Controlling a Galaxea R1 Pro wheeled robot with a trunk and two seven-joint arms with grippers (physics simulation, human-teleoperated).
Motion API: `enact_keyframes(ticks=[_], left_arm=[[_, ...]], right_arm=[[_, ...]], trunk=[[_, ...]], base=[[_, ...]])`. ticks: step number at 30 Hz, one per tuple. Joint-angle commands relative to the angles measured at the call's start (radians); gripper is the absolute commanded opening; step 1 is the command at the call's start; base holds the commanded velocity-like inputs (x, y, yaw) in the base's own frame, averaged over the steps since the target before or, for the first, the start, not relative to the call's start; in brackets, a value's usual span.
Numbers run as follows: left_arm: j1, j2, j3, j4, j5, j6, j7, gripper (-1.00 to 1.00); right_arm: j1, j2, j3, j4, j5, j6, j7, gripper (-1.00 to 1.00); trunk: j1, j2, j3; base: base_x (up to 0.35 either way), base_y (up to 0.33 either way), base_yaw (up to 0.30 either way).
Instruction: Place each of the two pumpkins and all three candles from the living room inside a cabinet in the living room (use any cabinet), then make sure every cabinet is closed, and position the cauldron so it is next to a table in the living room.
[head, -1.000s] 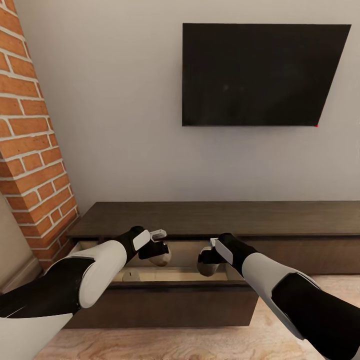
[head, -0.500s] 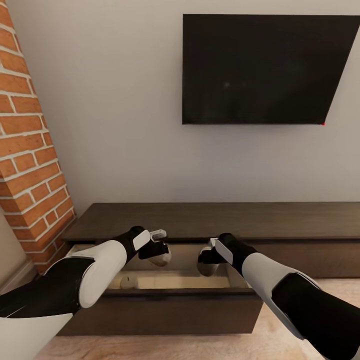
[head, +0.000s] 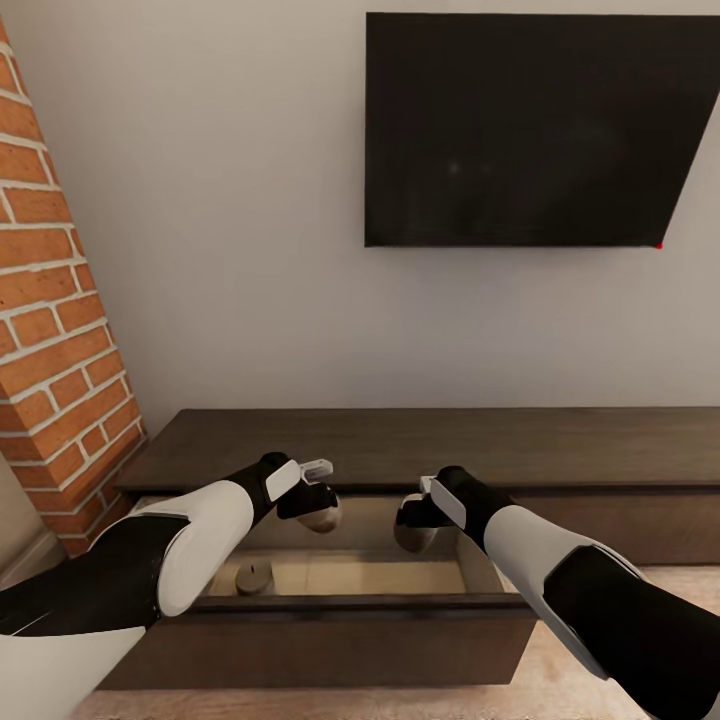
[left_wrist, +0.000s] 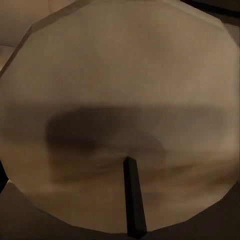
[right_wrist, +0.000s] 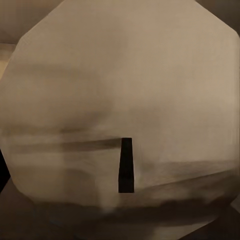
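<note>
arms: white shells, black joints | left hand (head: 312, 497): black, pale finger plates

The cabinet's (head: 400, 445) open drawer (head: 340, 600) holds one candle (head: 254, 577).

Black TV (head: 520, 130) hung on plain pale wall (head: 230, 250), screen dark, small red light at lower right corner. Brick column (head: 50, 330) stood at left. Light wood floor (head: 620, 650) showed at bottom right.

My left gripper (head: 318, 497) holds a matt, waxy tan candle (left_wrist: 120, 100) above the cabinet's (head: 400, 440) matt dark wood.
</note>
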Motion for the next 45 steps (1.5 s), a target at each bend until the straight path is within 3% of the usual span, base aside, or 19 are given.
enact_keyframes(ticks=[1, 45], left_arm=[[-0.001, 0.0, 0.001, 0.001, 0.011, 0.001, 0.008, -1.0], [-0.001, 0.0, 0.001, 0.002, 0.011, 0.001, 0.008, -1.0]], right_arm=[[-0.001, 0.0, 0.005, -0.002, -0.01, 0.004, -0.008, -1.0], [-0.001, 0.0, 0.005, -0.002, -0.01, 0.004, -0.009, -1.0]], trunk=[[0.0, -0.001, -0.003], [0.0, -0.001, -0.072]], base=[[0.0, 0.0, 0.0], [0.0, 0.0, 0.0]])
